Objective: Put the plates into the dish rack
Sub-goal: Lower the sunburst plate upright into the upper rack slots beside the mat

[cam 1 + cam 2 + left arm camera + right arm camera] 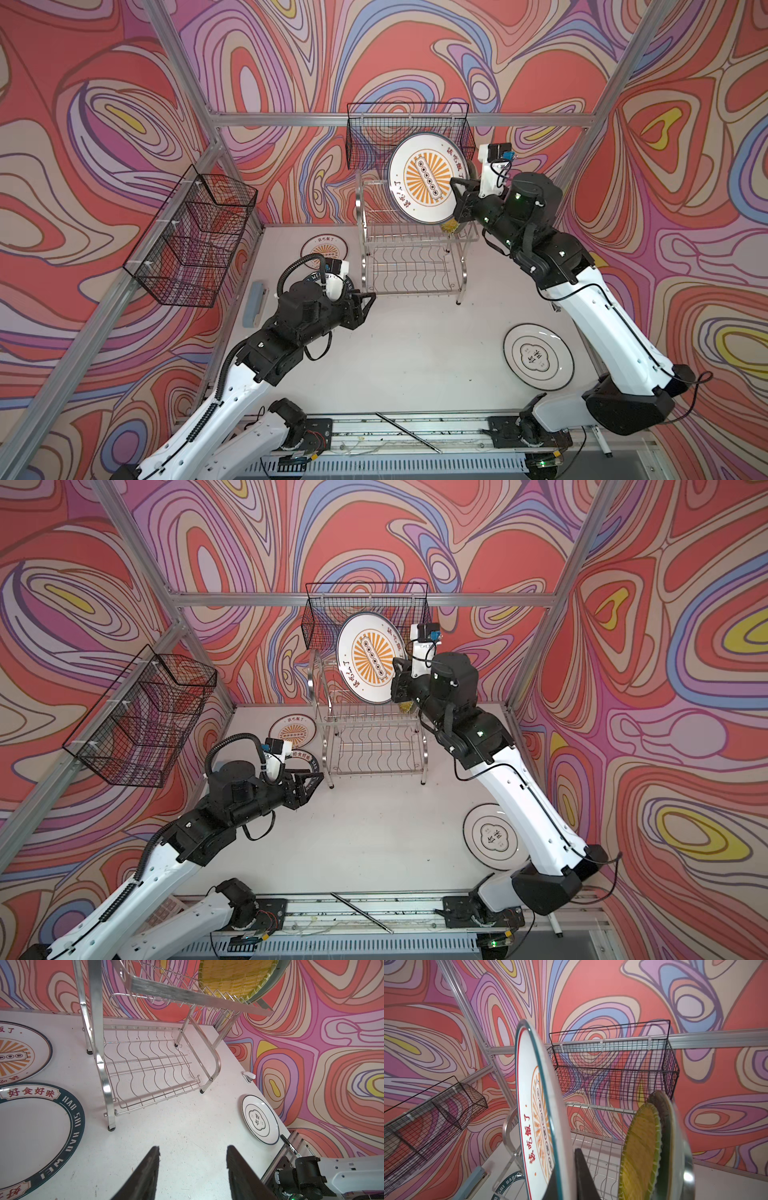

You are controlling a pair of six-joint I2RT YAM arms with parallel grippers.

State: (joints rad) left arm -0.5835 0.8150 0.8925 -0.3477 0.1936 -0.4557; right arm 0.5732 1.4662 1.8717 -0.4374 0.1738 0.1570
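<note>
Currently R gripper [460, 198] clamps sunburst plate [419, 178] on edge over dish rack [409, 240].

White arms [602, 316], black joints [534, 203], corrugated cable [306, 257].

Every wall [124, 124] wore the same swirling print: loops of red, pink, lilac and blue, with a few yellow eyes. Bare aluminium rails [291, 119] framed the corners. A black mesh basket [409, 133] hung on the back wall, just above and behind the right gripper [457, 187]. A second, compartmented basket [191, 237] hung on the side wall, out beyond the left gripper [368, 301]. The white desk [395, 357] below was scuffed and evenly lit. A grey-blue block [254, 303] lay at its edge, wallward of the left gripper, and a thin metal rod [408, 432] lay across the front rail [457, 426].
</note>
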